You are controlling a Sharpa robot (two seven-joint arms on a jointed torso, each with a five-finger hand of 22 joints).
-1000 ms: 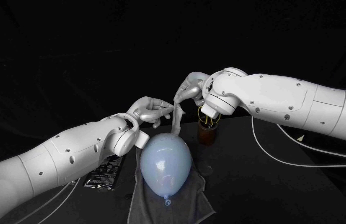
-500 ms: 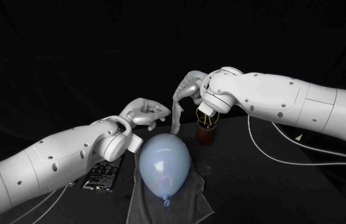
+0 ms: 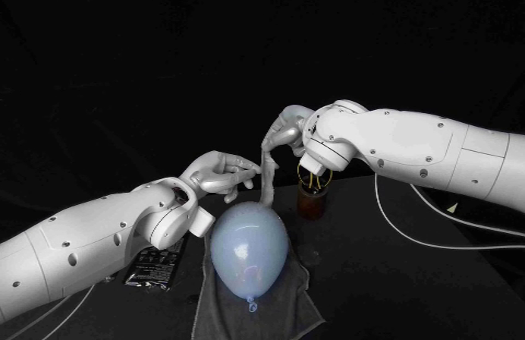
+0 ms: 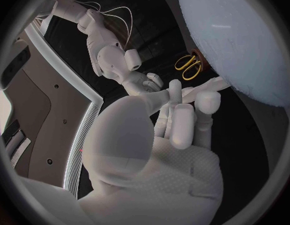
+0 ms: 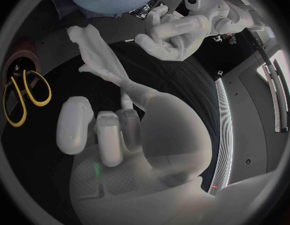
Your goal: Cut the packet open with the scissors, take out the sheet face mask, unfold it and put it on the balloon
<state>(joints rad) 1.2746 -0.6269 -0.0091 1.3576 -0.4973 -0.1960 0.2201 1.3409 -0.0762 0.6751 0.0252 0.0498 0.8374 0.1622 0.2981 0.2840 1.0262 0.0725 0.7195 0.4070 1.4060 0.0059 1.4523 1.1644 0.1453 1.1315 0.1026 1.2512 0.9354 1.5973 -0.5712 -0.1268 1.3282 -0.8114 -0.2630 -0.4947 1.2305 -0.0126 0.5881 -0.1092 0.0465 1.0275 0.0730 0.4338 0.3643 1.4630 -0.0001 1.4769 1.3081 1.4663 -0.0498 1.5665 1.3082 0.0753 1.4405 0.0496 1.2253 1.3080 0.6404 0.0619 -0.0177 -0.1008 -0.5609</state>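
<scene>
Hanging as a twisted pale strip, the sheet face mask (image 3: 266,174) is running near-vertical above the bench (image 3: 416,294), its lower end just over the far tip of the balloon (image 3: 252,249). Right robot hand (image 3: 287,131) is pinching its top end. Left robot hand (image 3: 224,174) is curling its fingers near the strip's middle, not touching it. Balloon, pale blue, is lying on a grey cloth (image 3: 287,313), long axis far-to-near, knot toward the robot. Dark packet (image 3: 156,266) is lying beside the cloth; print unreadable.
</scene>
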